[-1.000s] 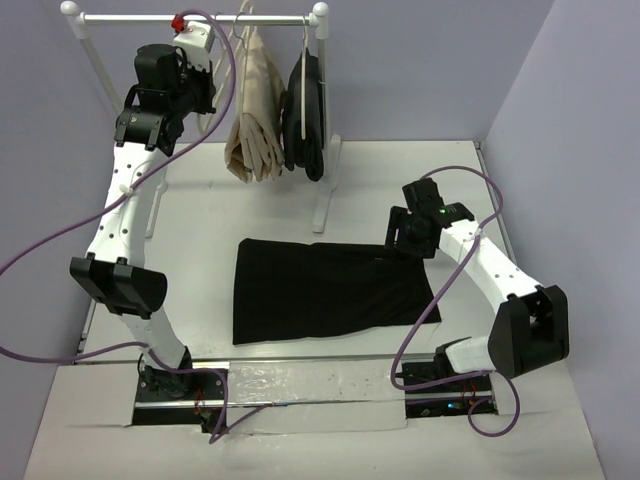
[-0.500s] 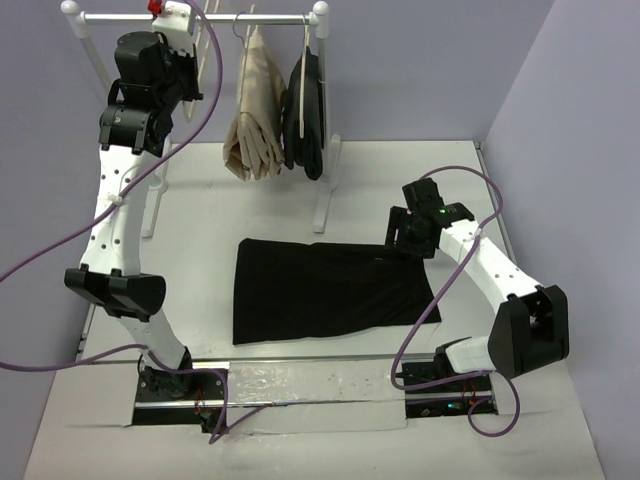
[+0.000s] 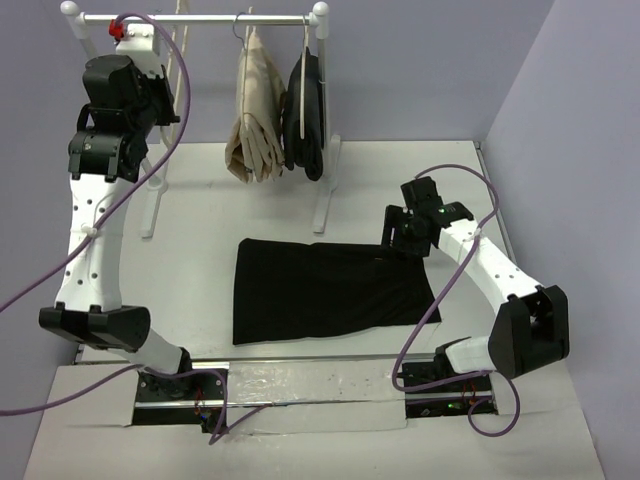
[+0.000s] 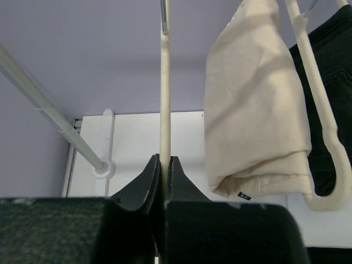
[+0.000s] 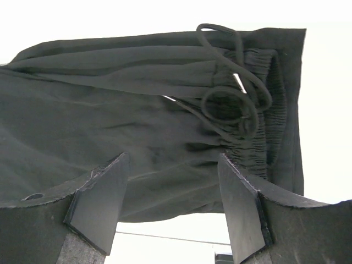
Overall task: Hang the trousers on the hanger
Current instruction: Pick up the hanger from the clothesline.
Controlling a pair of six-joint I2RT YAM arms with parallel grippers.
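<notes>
The black trousers (image 3: 325,288) lie flat in the middle of the table, with the drawstring waistband (image 5: 247,104) at their right end. My right gripper (image 3: 400,232) hovers open just above that waistband, nothing between its fingers (image 5: 99,198). The left gripper (image 3: 165,95) is raised by the left end of the clothes rack. In the left wrist view it (image 4: 163,165) is shut on a thin cream bar of the hanger (image 4: 164,82), which runs straight up from the jaws. In the top view the hanger is hard to make out behind the arm.
The white rack's rail (image 3: 200,18) runs over the back left of the table, its foot (image 3: 325,205) near the trousers' far edge. Beige trousers (image 3: 255,110) and a smaller black garment (image 3: 308,115) hang on their own hangers, to the right of the held bar (image 4: 256,110).
My left arm has swung left along the rail and its jaws have finished closing on the hanger bar. The right gripper has shifted only slightly over the waistband.
</notes>
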